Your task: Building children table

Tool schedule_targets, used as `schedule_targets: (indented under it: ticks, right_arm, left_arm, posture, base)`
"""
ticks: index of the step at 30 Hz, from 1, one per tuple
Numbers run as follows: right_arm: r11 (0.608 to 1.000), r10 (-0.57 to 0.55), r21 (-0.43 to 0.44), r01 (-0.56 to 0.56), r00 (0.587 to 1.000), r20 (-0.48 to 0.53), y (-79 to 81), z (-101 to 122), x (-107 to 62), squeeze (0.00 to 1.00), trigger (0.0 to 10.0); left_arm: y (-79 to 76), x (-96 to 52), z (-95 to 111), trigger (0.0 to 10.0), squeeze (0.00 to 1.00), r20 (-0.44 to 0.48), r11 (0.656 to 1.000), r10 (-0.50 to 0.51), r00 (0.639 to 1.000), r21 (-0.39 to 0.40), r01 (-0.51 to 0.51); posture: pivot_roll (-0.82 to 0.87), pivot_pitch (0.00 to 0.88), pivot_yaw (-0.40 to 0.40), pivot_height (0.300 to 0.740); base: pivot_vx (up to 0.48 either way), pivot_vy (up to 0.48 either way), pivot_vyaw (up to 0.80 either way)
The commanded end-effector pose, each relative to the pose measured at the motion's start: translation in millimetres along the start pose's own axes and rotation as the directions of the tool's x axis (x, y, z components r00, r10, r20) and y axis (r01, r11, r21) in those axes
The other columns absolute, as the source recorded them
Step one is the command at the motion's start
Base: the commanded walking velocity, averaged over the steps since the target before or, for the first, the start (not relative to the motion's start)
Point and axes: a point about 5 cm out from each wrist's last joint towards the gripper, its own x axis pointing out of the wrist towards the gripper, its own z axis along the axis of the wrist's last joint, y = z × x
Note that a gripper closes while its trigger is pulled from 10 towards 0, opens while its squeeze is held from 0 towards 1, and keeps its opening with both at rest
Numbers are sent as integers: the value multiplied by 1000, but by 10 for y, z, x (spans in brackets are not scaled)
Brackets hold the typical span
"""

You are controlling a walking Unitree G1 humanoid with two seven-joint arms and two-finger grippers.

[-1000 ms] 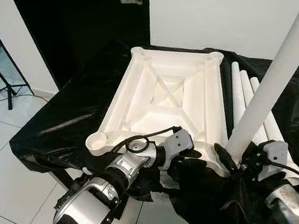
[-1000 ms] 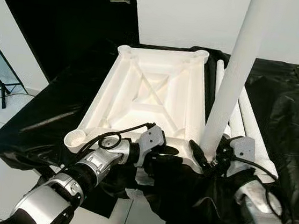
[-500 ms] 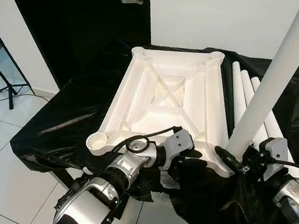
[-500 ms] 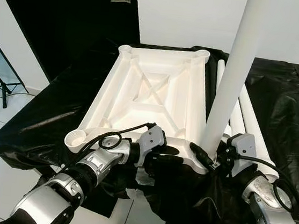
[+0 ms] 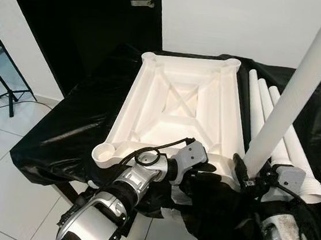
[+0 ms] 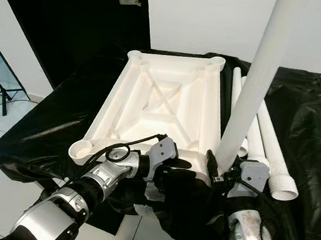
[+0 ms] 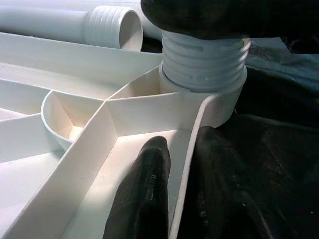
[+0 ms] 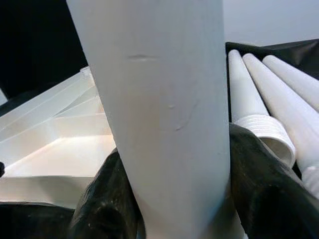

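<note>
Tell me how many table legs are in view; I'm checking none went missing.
4. One leg stands upright in the tabletop's near right corner socket, gripped by the right hand. Three spare legs lie side by side right of the tabletop.

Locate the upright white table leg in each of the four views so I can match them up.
Left eye view: upright table leg rises from the tabletop's near right corner to the upper right edge.
Right eye view: right of centre.
Left wrist view: its threaded end sits in the corner socket.
Right wrist view: centre, between the right gripper's fingers.
Shared landmark: the upturned white tabletop.
</note>
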Motion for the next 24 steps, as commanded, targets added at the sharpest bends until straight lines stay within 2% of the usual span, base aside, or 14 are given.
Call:
schedule_targets:
  ticks: [1, 6, 7, 9, 10, 12, 13, 14, 15, 16, 17, 18, 19, 24]
  right_arm:
    - [987, -158, -17, 157, 985, -71, -244, -119, -89, 0, 0]
    - [991, -136, -16, 135, 988, -79, -209, -124, -78, 0, 627]
    - [995, -97, -25, 95, 992, -78, -171, -119, -49, 0, 10000]
    - [995, -97, -25, 95, 992, -78, -171, -119, -49, 0, 10000]
    - [999, -51, -21, 50, 996, -68, -134, -107, -16, 1000, 10000]
    - [999, -51, -21, 50, 996, -68, -134, -107, -16, 1000, 10000]
    - [999, 50, -19, -51, 997, -62, -94, -93, 28, 1000, 10000]
    - [983, 175, -41, -177, 983, -56, -76, -66, 64, 0, 10000]
    - [983, 175, -41, -177, 983, -56, -76, -66, 64, 0, 10000]
    - [957, 281, -58, -284, 958, -55, -90, -33, 95, 0, 10000]
    - [957, 281, -58, -284, 958, -55, -90, -33, 95, 0, 10000]
    - [926, 364, -81, -368, 929, -60, -112, 0, 120, 0, 10000]
    - [926, 364, -81, -368, 929, -60, -112, 0, 120, 0, 10000]
    - [852, 502, -123, -509, 861, -85, -209, 115, 210, 0, 10000]
  left_arm:
    - [-217, -25, -289, 10000, 0, -72, 980, -176, 982, -111, 167]
    - [-217, -18, -286, 10000, 0, -73, 979, -178, 981, -111, 169]
    - [-215, -8, -277, 10000, 0, -72, 979, -179, 981, -109, 170]
    - [-215, -8, -277, 10000, 0, -72, 979, -179, 981, -109, 170]
    - [-215, 2, -268, 10000, 0, -70, 979, -180, 981, -108, 171]
    - [-215, 2, -268, 10000, 0, -70, 979, -180, 981, -108, 171]
    - [-216, 9, -264, 10000, 0, -69, 979, -180, 981, -108, 172]
    - [-220, 9, -269, 10000, 0, -69, 979, -180, 981, -109, 172]
    - [-220, 9, -269, 10000, 0, -69, 979, -180, 981, -109, 172]
    - [-224, 8, -275, 10000, 0, -69, 979, -180, 981, -111, 172]
    - [-224, 8, -275, 10000, 0, -69, 979, -180, 981, -111, 172]
    - [-227, 6, -280, 10000, 0, -68, 979, -179, 982, -113, 170]
    - [-227, 6, -280, 10000, 0, -68, 979, -179, 982, -113, 170]
    - [-230, 3, -285, 10000, 0, -64, 979, -175, 983, -117, 167]
  posture:
    - [68, 0, 62, 740]
    - [63, 0, 64, 740]
    - [60, 0, 66, 740]
    - [60, 0, 66, 740]
    - [58, 0, 65, 740]
    - [58, 0, 65, 740]
    - [55, 0, 66, 740]
    - [57, 0, 63, 740]
    - [57, 0, 63, 740]
    - [58, 0, 60, 740]
    - [58, 0, 60, 740]
    - [63, 0, 56, 740]
    - [63, 0, 56, 740]
    - [64, 0, 56, 740]
  base:
    - [0, 0, 0]
    - [0, 0, 0]
    - [0, 0, 0]
    - [0, 0, 0]
    - [0, 0, 0]
    - [0, 0, 0]
    - [0, 0, 0]
    - [0, 0, 0]
    - [0, 0, 0]
    - [0, 0, 0]
    - [0, 0, 0]
    - [0, 0, 0]
    - [0, 0, 0]
    - [0, 0, 0]
